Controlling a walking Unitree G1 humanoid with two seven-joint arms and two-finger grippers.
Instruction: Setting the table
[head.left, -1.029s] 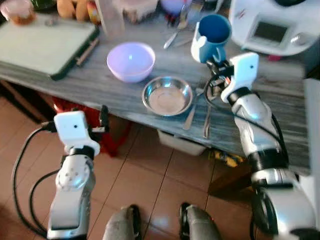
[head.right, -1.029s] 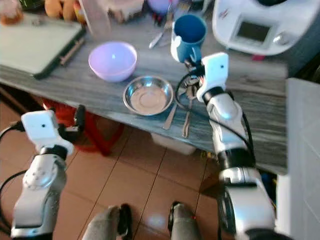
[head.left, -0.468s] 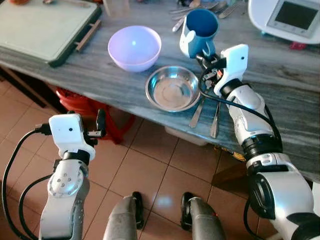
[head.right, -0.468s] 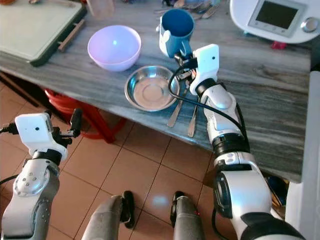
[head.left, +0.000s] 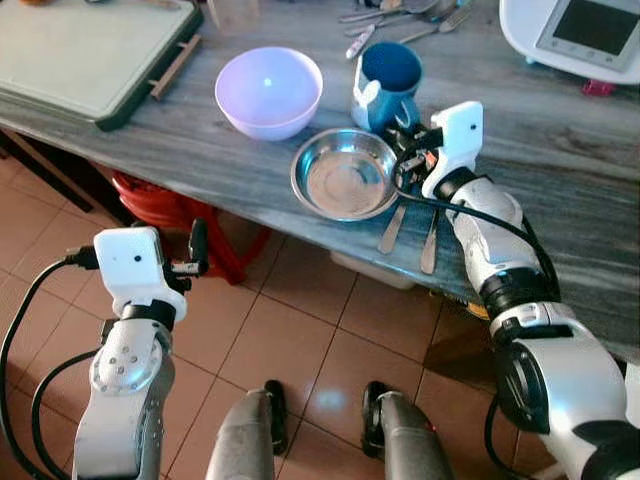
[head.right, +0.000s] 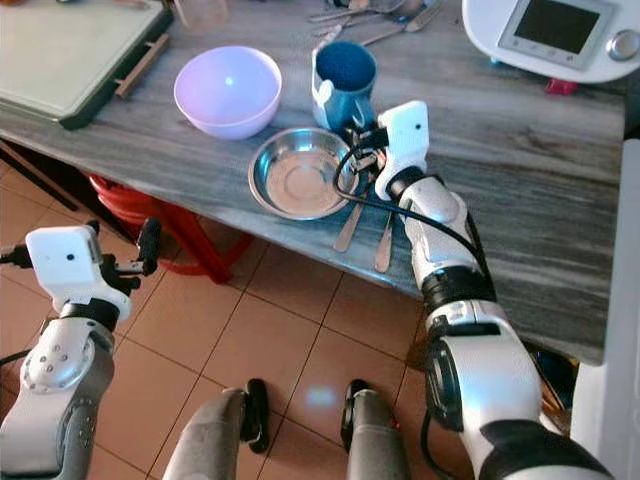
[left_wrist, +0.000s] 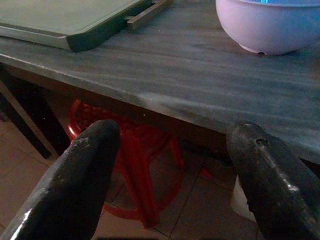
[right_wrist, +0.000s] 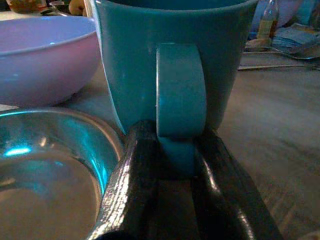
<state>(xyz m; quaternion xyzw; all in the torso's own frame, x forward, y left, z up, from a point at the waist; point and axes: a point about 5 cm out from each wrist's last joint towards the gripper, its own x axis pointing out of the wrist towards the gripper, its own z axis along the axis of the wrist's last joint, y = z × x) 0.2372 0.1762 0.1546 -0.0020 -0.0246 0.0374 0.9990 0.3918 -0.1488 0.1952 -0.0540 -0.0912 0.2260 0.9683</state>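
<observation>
Grey wooden surface (head.left: 560, 170): right claw (right_wrist: 172, 165), clamping the blue mug (head.left: 388, 85) handle, is now lowering it beside the steel bowl (head.left: 345, 175); left claw (left_wrist: 165, 170), fingers apart, is idling.

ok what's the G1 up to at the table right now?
It's setting the table. The right gripper is clamped on the handle of the blue mug, which stands upright on the grey table just behind the steel bowl. A lilac bowl sits to the left of the mug, and two pieces of cutlery lie beside the steel bowl near the table edge. The left gripper hangs open and idle just off the table edge.
</observation>
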